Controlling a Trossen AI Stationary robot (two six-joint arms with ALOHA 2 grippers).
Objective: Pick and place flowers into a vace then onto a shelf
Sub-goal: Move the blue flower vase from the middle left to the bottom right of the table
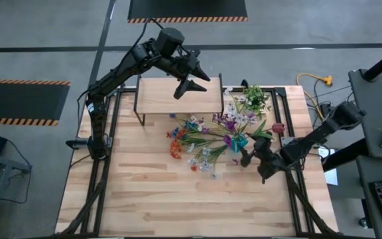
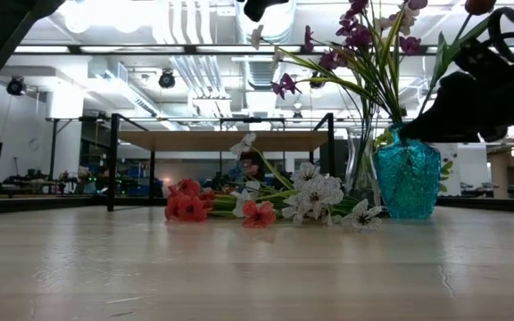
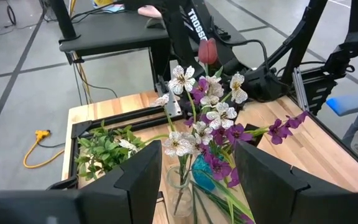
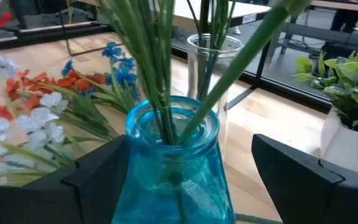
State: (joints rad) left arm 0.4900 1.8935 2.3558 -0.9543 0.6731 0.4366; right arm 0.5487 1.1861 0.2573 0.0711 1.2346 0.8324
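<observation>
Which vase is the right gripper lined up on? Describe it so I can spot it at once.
Find the low wooden shelf at the table's far edge, then the flowers lying in front of it. At their right end stand two vases: it is the blue glass vase, squat and textured, not the tall clear glass vase beside it.

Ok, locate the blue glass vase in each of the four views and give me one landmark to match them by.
High view: blue vase right of centre, just left of the right hand.
Low view: right side, standing on the table.
Left wrist view: low centre, behind the blooms.
Right wrist view: bottom centre, between the open fingers.
Shared landmark: the clear glass vase beside it.
</observation>
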